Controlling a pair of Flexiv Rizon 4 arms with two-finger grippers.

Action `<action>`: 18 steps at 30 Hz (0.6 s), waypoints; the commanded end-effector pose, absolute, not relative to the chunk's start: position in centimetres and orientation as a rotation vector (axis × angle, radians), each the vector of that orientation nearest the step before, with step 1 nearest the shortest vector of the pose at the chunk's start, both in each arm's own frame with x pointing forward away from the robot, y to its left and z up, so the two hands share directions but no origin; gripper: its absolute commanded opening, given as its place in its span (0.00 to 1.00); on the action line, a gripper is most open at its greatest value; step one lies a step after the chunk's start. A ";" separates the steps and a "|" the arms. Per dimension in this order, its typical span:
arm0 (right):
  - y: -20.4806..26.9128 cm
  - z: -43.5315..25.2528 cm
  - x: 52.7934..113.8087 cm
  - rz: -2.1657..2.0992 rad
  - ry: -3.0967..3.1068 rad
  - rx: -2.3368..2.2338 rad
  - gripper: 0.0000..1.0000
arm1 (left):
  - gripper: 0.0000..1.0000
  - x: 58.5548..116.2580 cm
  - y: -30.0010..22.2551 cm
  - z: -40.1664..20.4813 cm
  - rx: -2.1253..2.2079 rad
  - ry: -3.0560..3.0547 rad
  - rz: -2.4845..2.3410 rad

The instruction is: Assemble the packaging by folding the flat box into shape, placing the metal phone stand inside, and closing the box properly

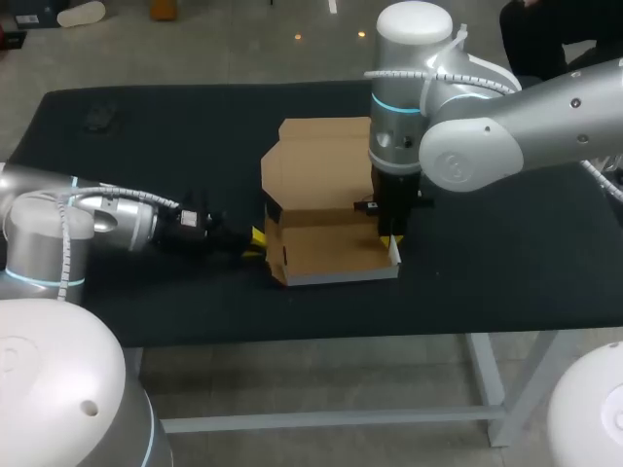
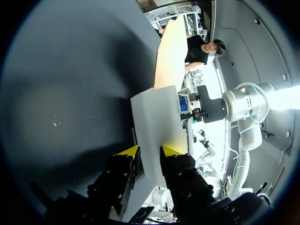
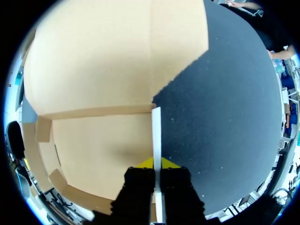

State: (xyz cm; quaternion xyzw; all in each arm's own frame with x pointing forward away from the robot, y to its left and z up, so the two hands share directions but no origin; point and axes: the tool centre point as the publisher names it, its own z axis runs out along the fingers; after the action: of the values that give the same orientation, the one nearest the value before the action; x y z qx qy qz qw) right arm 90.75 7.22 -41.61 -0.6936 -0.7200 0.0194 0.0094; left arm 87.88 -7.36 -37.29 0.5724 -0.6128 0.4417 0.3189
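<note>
On the black surface (image 1: 487, 282), the box (image 1: 326, 248) has the left pincer opening at its left wall and is pinched at its right wall by the right pincer (image 3: 156, 163).

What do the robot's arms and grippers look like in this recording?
The left arm and right arm are silver-grey with rounded joints, cyan rings and white spiral-wrapped cables. The left gripper and right gripper are black with bright yellow tips.
</note>
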 end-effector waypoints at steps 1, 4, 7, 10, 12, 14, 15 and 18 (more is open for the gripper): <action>7.3 -41.5 90.8 0.067 -2.247 -2.164 0.00 | 0.33 88.3 -7.8 -37.3 1.497 -1.610 1.154; 7.3 -41.5 90.8 0.067 -2.247 -2.164 0.00 | 0.33 88.5 -8.2 -37.2 1.496 -1.608 1.153; 7.3 -41.5 90.8 0.067 -2.247 -2.164 0.00 | 0.37 88.6 -8.5 -37.0 1.495 -1.607 1.152; 7.3 -41.5 90.8 0.067 -2.247 -2.164 0.00 | 0.38 88.6 -8.9 -36.9 1.497 -1.612 1.147; 7.3 -41.5 90.8 0.067 -2.247 -2.164 0.00 | 0.38 88.7 -9.1 -36.9 1.496 -1.615 1.143; 7.3 -41.5 90.8 0.067 -2.247 -2.164 0.00 | 0.38 88.7 -9.3 -36.9 1.501 -1.617 1.138; 7.3 -41.5 90.8 0.067 -2.247 -2.164 0.00 | 0.38 88.8 -9.3 -36.9 1.503 -1.617 1.138; 7.3 -41.5 90.8 0.067 -2.247 -2.164 0.00 | 0.37 88.8 -9.5 -36.8 1.514 -1.616 1.136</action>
State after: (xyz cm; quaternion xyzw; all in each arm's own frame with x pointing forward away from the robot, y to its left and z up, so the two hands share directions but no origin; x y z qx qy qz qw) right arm 90.76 7.20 -41.62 -0.6937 -0.7200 0.0195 0.0094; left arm 88.75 -9.21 -36.92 0.5739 -0.6147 0.4346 0.3222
